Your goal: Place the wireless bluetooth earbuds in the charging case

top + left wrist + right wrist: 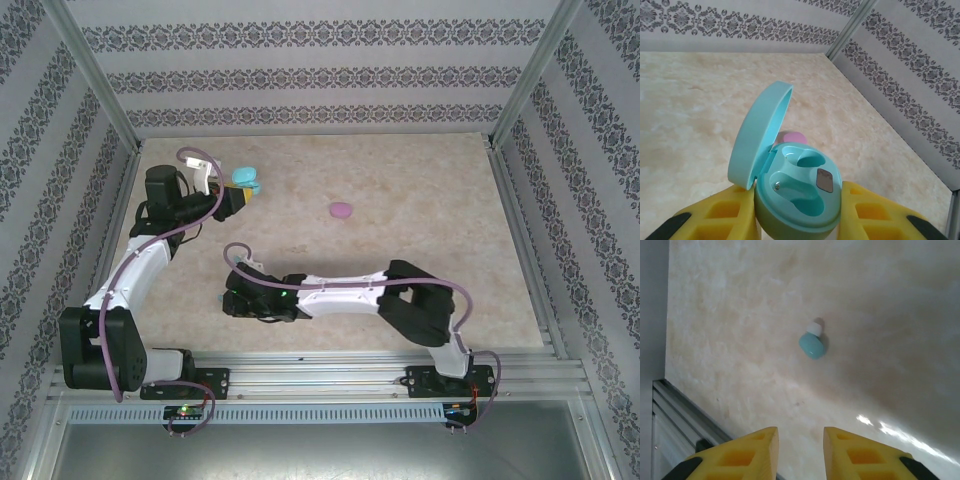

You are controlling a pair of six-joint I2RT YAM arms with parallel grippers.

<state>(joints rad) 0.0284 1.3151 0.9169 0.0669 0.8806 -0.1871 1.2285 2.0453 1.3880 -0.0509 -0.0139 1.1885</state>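
Observation:
The turquoise charging case (800, 185) is gripped between the yellow fingers of my left gripper (797, 197). Its lid (757, 135) stands open and both moulded wells are empty. In the top view the left gripper (240, 198) holds this case (246, 180) above the table's back left. A light blue earbud (812, 345) with a white tip lies on the table, ahead of my right gripper (800, 435). The right gripper's jaws stand apart with nothing between them. Seen from above, the right gripper (229, 297) is low over the table's front left.
A pink oval case (342, 210) lies shut on the table's middle back, and its edge peeks out behind the turquoise case (792, 135). Patterned walls enclose the table. A metal rail (685, 412) runs close by the right gripper along the near edge.

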